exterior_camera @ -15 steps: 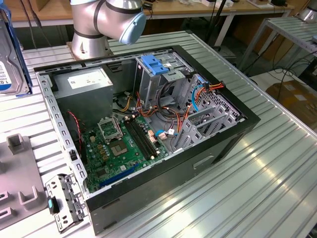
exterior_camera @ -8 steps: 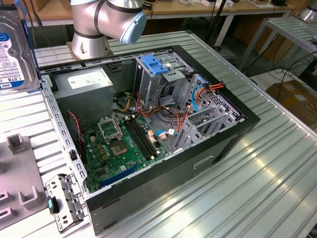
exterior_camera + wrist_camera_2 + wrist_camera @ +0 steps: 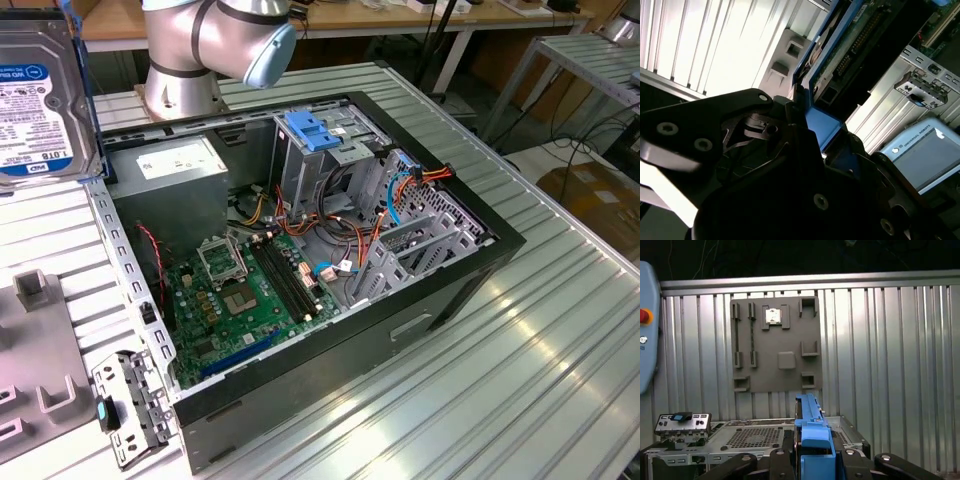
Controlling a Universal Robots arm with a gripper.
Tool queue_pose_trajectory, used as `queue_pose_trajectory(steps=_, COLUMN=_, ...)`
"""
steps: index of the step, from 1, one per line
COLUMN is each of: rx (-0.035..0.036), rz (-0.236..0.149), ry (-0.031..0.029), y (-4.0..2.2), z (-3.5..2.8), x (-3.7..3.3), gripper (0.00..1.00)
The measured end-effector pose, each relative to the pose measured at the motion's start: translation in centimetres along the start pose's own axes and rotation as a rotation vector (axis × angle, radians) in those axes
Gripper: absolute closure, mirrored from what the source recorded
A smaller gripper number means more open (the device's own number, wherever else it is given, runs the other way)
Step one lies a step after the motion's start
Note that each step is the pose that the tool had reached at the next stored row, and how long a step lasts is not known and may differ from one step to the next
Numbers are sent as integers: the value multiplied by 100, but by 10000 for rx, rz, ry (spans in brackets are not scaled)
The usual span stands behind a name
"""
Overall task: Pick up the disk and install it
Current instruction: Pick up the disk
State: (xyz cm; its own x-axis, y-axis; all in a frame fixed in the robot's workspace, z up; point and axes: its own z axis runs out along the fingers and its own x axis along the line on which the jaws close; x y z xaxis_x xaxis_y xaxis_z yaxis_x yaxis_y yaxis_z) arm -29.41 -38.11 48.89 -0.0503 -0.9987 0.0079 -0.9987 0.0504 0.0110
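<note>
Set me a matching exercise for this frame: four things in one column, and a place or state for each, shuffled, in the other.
Things:
1. disk
2. motherboard
3. power supply box
4. grey fixture plate

Places or states:
A. green, on the floor of the open computer case
B. clamped in the gripper, blue rails on its edges
C. lying on the ribbed table outside the case
D. in a corner of the case, white sticker on top

Pairs: 1-B, 2-A, 3-D, 4-C.
</note>
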Motion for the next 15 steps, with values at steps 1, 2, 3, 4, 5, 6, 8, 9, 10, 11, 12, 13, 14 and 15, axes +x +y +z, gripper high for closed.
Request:
queue_pose_trajectory(steps=1, rx=0, rz=0, ry=-1, y=-24, z=0, x=-1, gripper=63)
queue_pose_trajectory(steps=2, rx=0, rz=0, ry=0, y=-42, z=0, x=-2, gripper=63)
queue_pose_trajectory(steps=3, rx=1, rz=0, ry=-1, y=-58, z=0, x=-3, gripper=63)
queue_pose_trajectory(steps=4, rx=0, rz=0, ry=0, y=-83, z=-1, x=-4, gripper=63)
queue_pose_trajectory(steps=5, rx=0, rz=1, ry=0, y=-126, z=-1, x=-7, gripper=63)
queue_pose_trajectory(steps=6, rx=1, rz=0, ry=-1, y=-157, z=-1, x=-8, gripper=63)
queue_pose_trajectory(steps=8, rx=0, rz=1, ry=-1, y=-189, z=-2, x=-10, gripper=63)
queue_pose_trajectory(steps=9, rx=0, rz=0, ry=-1, y=-214, z=-2, x=-11, gripper=63)
queue_pose_trajectory(steps=10, rx=0, rz=0, ry=0, y=-236, z=-2, x=-12, gripper=63)
queue_pose_trajectory(steps=11, rx=0, rz=0, ry=0, y=-250, z=-2, x=-13, gripper=63)
queue_pose_trajectory(steps=12, rx=0, rz=0, ry=-1, y=-263, z=-3, x=-13, gripper=63)
queue_pose_trajectory(steps=13, rx=0, rz=0, ry=0, y=-287, z=-3, x=-14, gripper=63)
queue_pose_trajectory(steps=14, rx=0, rz=1, ry=0, y=-300, z=-3, x=-15, gripper=63)
queue_pose_trajectory(steps=15, rx=1, rz=1, ry=-1, y=-313, z=-3, x=-16, gripper=63)
